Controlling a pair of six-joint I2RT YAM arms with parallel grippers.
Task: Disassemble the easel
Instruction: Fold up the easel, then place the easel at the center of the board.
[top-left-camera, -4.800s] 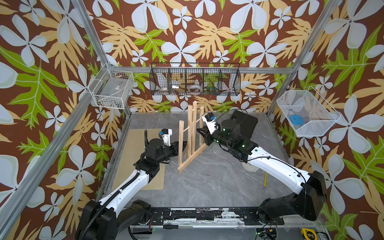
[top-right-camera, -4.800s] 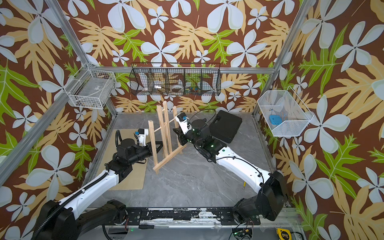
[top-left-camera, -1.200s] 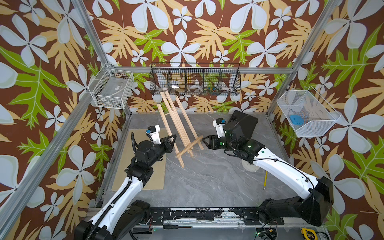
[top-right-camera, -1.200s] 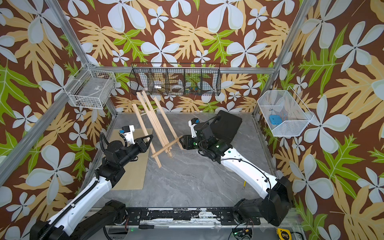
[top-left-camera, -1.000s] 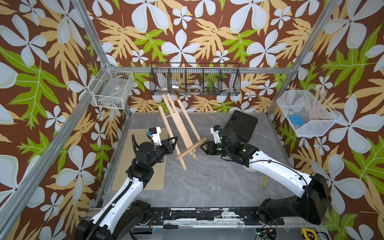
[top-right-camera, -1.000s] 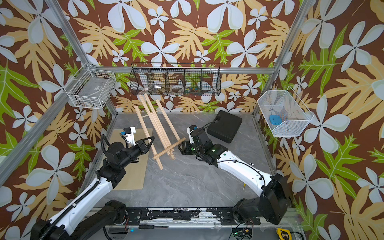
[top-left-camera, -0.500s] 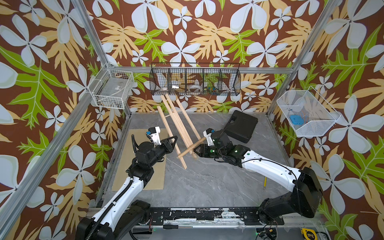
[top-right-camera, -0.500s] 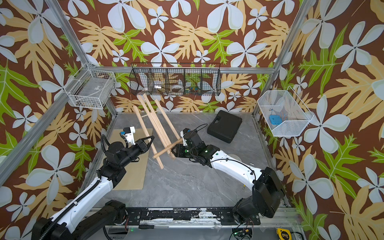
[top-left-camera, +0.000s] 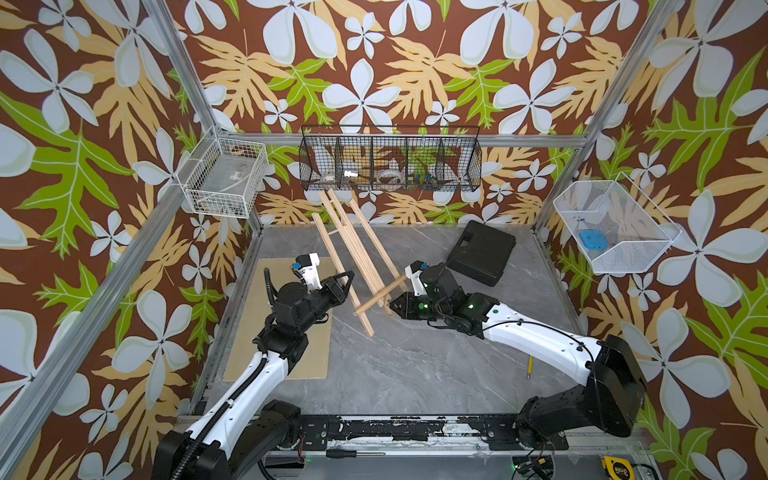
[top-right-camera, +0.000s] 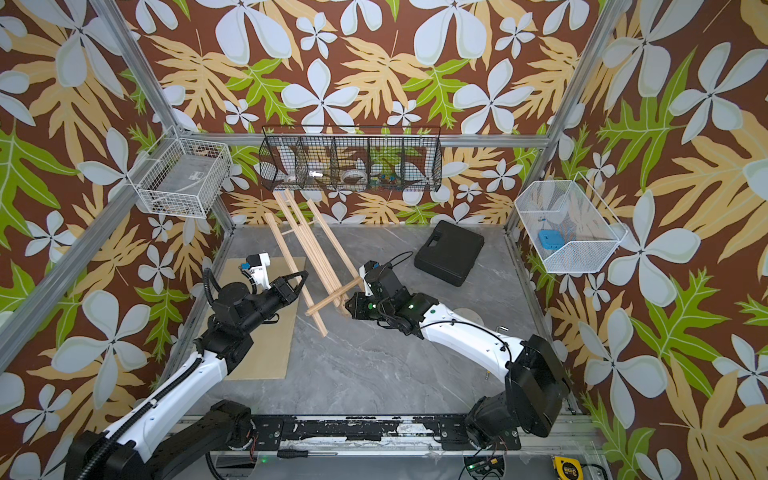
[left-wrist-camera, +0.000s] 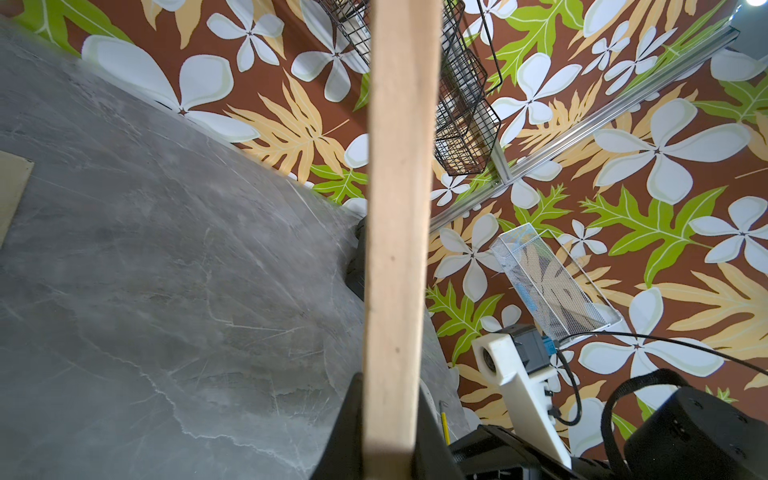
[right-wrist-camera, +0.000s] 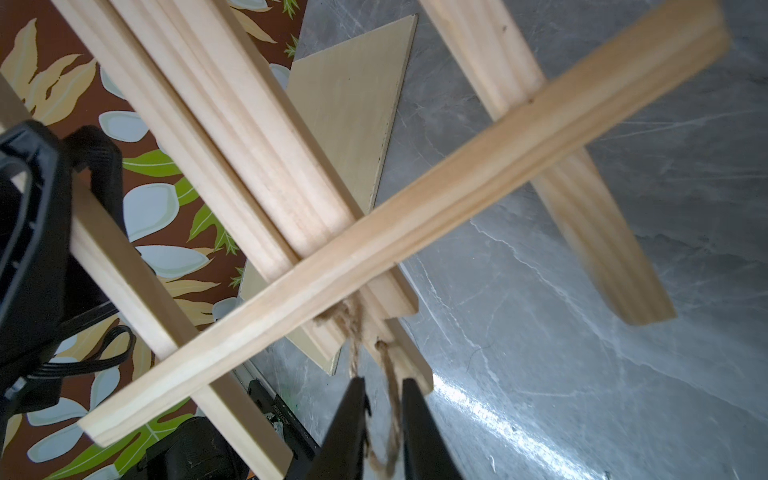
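Observation:
The easel (top-left-camera: 353, 245) (top-right-camera: 309, 243), a light-wood slat frame, leans tilted toward the back left with its feet near the grey floor. My left gripper (top-left-camera: 348, 275) (top-right-camera: 302, 274) is shut on one outer leg (left-wrist-camera: 395, 208); black fingers (left-wrist-camera: 347, 424) press both sides of that slat. My right gripper (top-left-camera: 392, 305) (top-right-camera: 347, 308) sits at the lower end of the centre slats, below the ledge bar (right-wrist-camera: 415, 216). Its jaws (right-wrist-camera: 384, 399) stand narrow, closing on a loop of brown twine (right-wrist-camera: 394, 415) that hangs from the slat ends.
A flat plywood board (top-left-camera: 286, 357) lies under the left arm. A black case (top-left-camera: 482, 253) sits at the back right. A black wire basket (top-left-camera: 390, 164) hangs on the back wall, white baskets (top-left-camera: 224, 178) (top-left-camera: 615, 224) on the sides. A pencil (top-left-camera: 529, 368) lies near the right arm.
My right gripper has moved down and toward the front from beside the ledge bar's end to the foot of the centre slats, and its jaws are closing on the twine. The left arm has risen a little, and its jaws have closed further.

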